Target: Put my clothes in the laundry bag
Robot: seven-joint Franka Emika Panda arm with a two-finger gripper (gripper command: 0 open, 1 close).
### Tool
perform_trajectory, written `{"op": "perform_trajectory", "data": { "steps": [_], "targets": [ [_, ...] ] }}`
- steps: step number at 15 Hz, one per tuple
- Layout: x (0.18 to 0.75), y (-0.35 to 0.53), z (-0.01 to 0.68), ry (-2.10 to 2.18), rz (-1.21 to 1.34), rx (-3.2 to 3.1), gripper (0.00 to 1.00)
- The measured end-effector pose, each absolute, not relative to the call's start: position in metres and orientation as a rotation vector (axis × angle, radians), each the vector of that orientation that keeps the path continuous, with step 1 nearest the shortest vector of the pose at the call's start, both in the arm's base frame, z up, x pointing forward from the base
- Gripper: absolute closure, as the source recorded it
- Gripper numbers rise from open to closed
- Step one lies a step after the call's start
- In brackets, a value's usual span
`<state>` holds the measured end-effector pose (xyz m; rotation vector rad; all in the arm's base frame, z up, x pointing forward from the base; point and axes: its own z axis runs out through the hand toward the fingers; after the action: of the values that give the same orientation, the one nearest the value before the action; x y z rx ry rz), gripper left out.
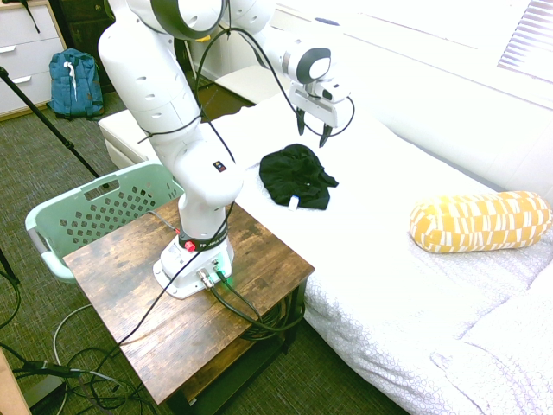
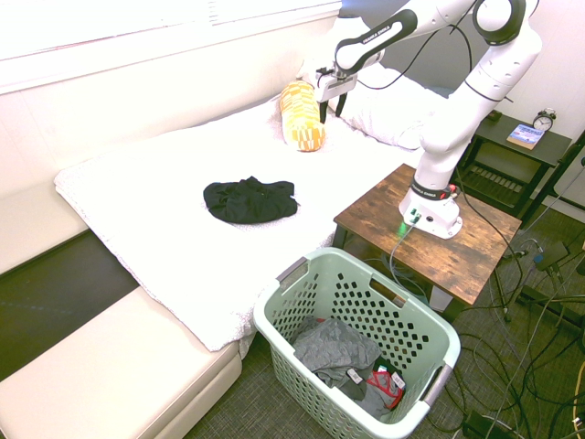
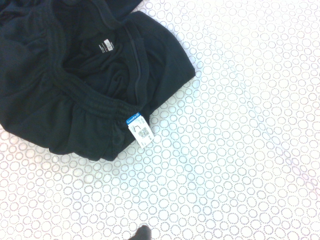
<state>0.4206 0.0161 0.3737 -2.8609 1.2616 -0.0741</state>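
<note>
Black soft garment with white tag (image 1: 296,176) on white patterned bedding (image 1: 371,233); my white two-finger gripper (image 1: 313,129) above bed, fingers apart. Mint-green perforated plastic basket (image 2: 356,343) holds grey clothes (image 2: 336,352).

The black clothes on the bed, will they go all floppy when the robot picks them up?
Probably yes: the black garment lies in soft folds, so it would likely droop. Its gathered waistband looks stretchy and might give a little. It seems unlikely to roll, since it lies slumped on the bed.
</note>
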Motion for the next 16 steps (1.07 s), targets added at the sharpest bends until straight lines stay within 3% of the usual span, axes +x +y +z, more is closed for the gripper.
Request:
{"op": "perform_trajectory", "data": {
  "steps": [8, 16],
  "targets": [
    [0.442, 0.074, 0.359, 1.019, -0.189, -2.928, 0.0],
    [0.547, 0.094, 0.194, 0.818, -0.073, -2.999, 0.0]
  ]
}}
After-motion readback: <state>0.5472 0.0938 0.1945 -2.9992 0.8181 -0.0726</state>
